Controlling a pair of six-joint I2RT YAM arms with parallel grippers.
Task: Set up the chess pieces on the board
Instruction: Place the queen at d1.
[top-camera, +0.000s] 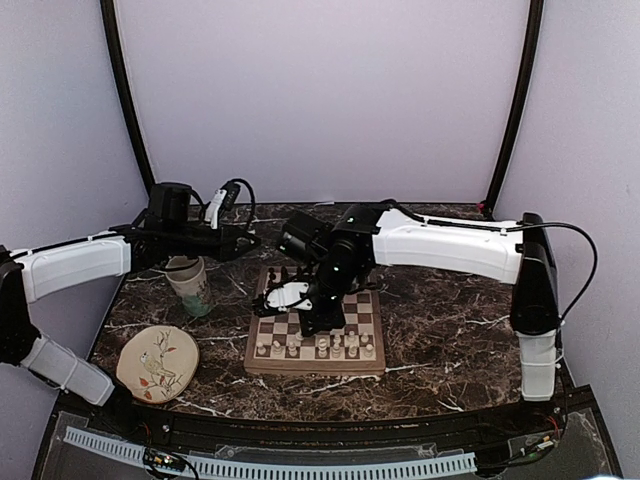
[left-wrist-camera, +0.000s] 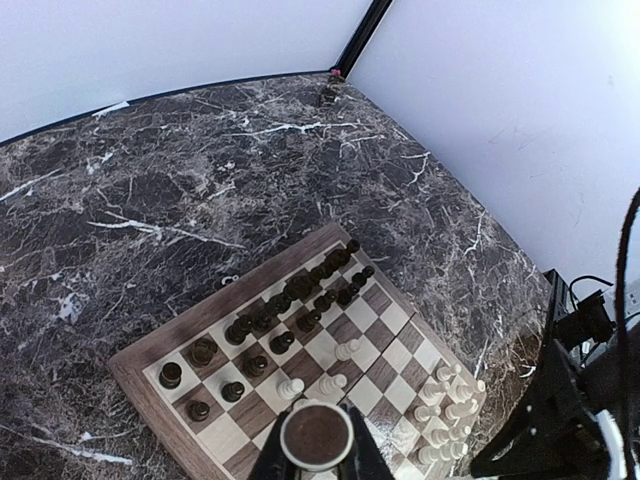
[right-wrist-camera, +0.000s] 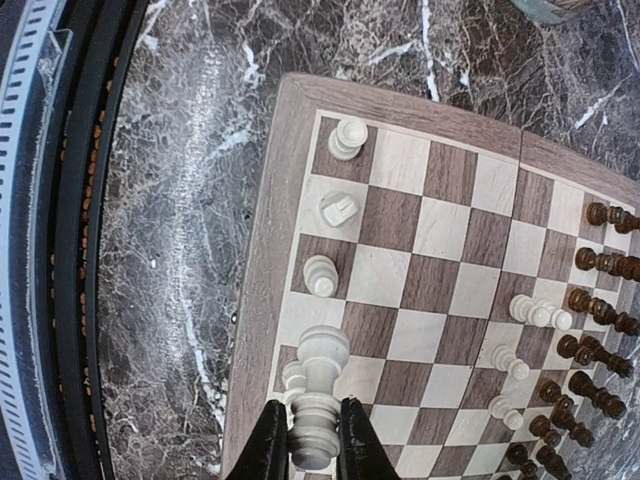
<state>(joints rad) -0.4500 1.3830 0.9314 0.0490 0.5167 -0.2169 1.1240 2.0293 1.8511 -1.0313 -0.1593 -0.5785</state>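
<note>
**Marble table with chessboard; both grippers closed on small objects**

Dark, white-veined marble table (top-camera: 450, 330) enclosed by pale lilac walls. At far left, near the front edge, lies a round beige plate (top-camera: 157, 363) with a bird motif. Just behind it stands a mug (top-camera: 190, 287), partly beneath the left arm.

Left gripper (left-wrist-camera: 316, 452) hangs above the left side of the board. Its fingers are nearly closed around a cream-rimmed disc (left-wrist-camera: 315, 435) with a brown face, seen end on. Whether this disc is the base of a piece cannot be told for certain.

Centre: the board (top-camera: 365, 308) lies flat on the table. Dark chess pieces (left-wrist-camera: 300, 292) crowd the rows along its far edge. Cream chess pieces (top-camera: 320, 346) stand along the near edge, with three more a few squares inward.

Right gripper (right-wrist-camera: 312, 445), on the arm extended from the right, is over the near rows of the board. Its fingers are pinched almost shut on the top of a tall cream piece (right-wrist-camera: 320, 395), which points away from the wrist, just beside a standing cream figure. Whether the held piece touches the board cannot be told.
</note>
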